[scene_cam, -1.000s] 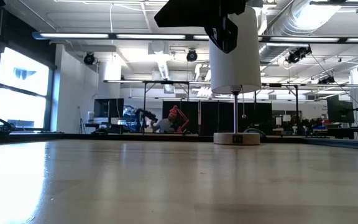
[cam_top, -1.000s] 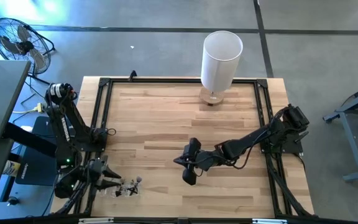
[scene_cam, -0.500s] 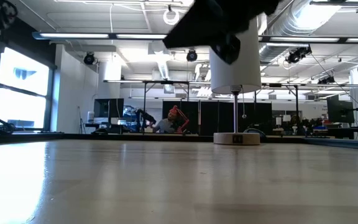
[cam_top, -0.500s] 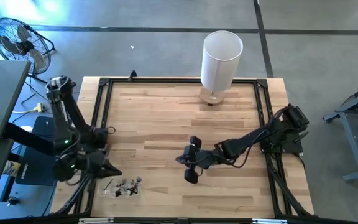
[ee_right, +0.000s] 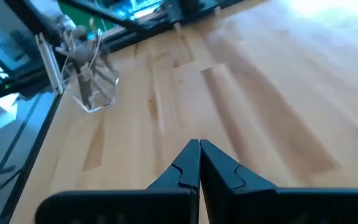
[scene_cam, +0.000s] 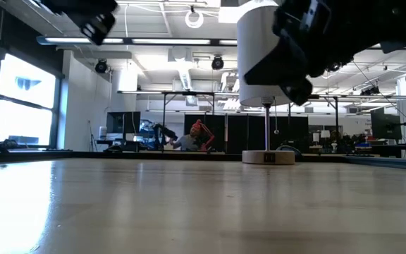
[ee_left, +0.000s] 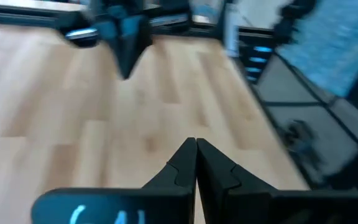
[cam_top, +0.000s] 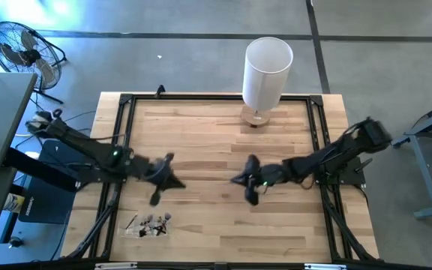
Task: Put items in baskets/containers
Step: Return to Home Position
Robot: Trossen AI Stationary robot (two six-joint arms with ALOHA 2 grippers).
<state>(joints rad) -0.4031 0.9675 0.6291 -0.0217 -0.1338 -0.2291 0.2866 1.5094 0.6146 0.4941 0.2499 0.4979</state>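
Arms: two, each reaching in over the table point(cam_top: 201, 127) from its own side, so the tips face each other across the middle.
Left gripper point(ee_left: 196, 146): one, fingers pressed together with nothing between them. It hangs above the wood, left of centre.
Right gripper point(ee_right: 199, 146): one, fingers likewise pressed together and empty. It hangs right of centre, apart from the left one.
Organizer point(cam_top: 147, 223): one, clear plastic, sitting on the table near the edge on the left arm's side. It is well apart from both grippers.
Brushes point(ee_right: 79, 43): a clump of thin sticks in the organizer, ends poking out past its rim — they overlap too much for me to count.
Lamp point(cam_top: 267, 71): one, with a white cylinder shade on a thin stem. Its round base point(scene_cam: 268, 156) stands at the table's far edge, toward the right arm's side.
Fan point(cam_top: 17, 45): one, on the floor off the table's far left corner.
Person point(scene_cam: 197, 132): one, far back in the room — small, with something red showing.
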